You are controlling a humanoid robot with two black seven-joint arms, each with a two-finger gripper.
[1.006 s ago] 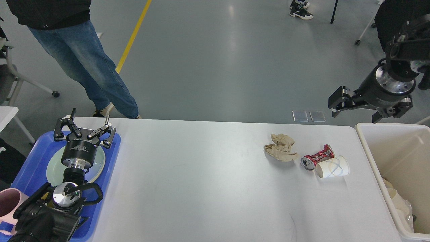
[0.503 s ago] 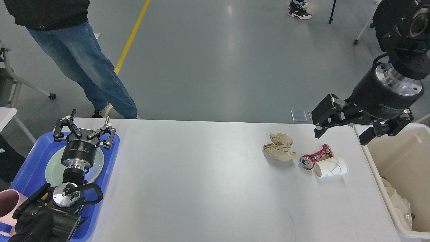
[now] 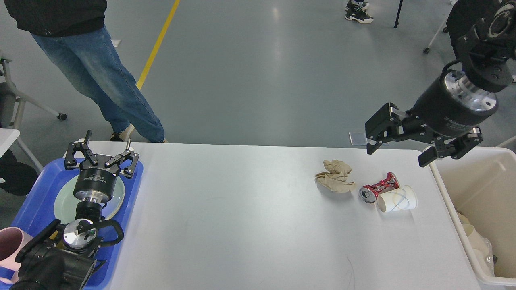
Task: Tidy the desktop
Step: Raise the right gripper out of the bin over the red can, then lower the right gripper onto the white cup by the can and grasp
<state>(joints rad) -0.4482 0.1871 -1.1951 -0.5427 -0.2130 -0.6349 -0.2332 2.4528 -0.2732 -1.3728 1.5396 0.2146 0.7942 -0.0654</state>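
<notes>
The white desktop [image 3: 242, 217] spans most of the view. On its right part lie a crumpled brown paper [image 3: 336, 176], a crushed red can [image 3: 379, 188] and a white paper cup [image 3: 397, 199] on its side, the cup touching the can. My right gripper [image 3: 397, 155] hangs open in the air above and behind the can, holding nothing. My left gripper [image 3: 101, 151] stands open over the far end of the blue tray [image 3: 36, 201], above a pale green plate [image 3: 64, 199], with nothing between its fingers.
A cream-white bin [image 3: 479, 193] stands at the desktop's right end with white rubbish inside. A pink mug [image 3: 10, 241] sits at the tray's near left. A person in jeans [image 3: 100, 76] stands beyond the far left corner.
My right gripper has swung up and to the left, from above the bin to over the desktop's far right edge near the can. The left arm has not moved.
</notes>
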